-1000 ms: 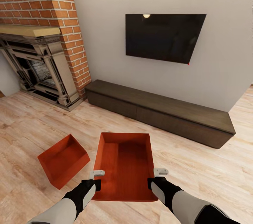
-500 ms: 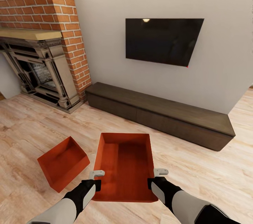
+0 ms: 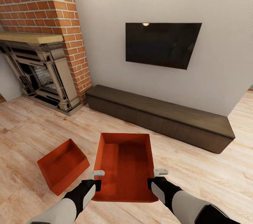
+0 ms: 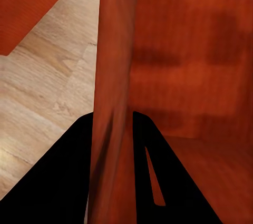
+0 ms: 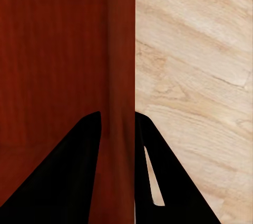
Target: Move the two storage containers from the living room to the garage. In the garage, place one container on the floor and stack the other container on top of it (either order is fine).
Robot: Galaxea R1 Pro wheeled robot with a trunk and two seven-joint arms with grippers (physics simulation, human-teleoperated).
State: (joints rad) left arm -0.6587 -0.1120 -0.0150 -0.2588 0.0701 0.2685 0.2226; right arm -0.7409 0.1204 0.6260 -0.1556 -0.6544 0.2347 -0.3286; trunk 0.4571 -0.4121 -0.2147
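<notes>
While held over the wood floor (image 3: 31,125) before the low cabinet (image 3: 158,117), orange bin (image 3: 124,164) gripped at both side walls: left gripper (image 3: 96,174) jaws clamped on one wall, right gripper (image 3: 161,172) jaws on the other. Second bin (image 3: 63,165) on the floor, farther from the cabinet, to the left of the held bin. Fireplace (image 3: 38,73) and TV (image 3: 161,45) beyond.

A living room in a home. A black television (image 3: 162,45) hangs on a pale wall. Directly below the television, a long low dark-brown cabinet (image 3: 160,116) stands against the same wall. To the left of the television rises a red brick chimney (image 3: 45,2) with an ornate fireplace (image 3: 38,73) and a wooden mantel. Light wood plank flooring (image 3: 203,171) extends in front of the cabinet.
</notes>
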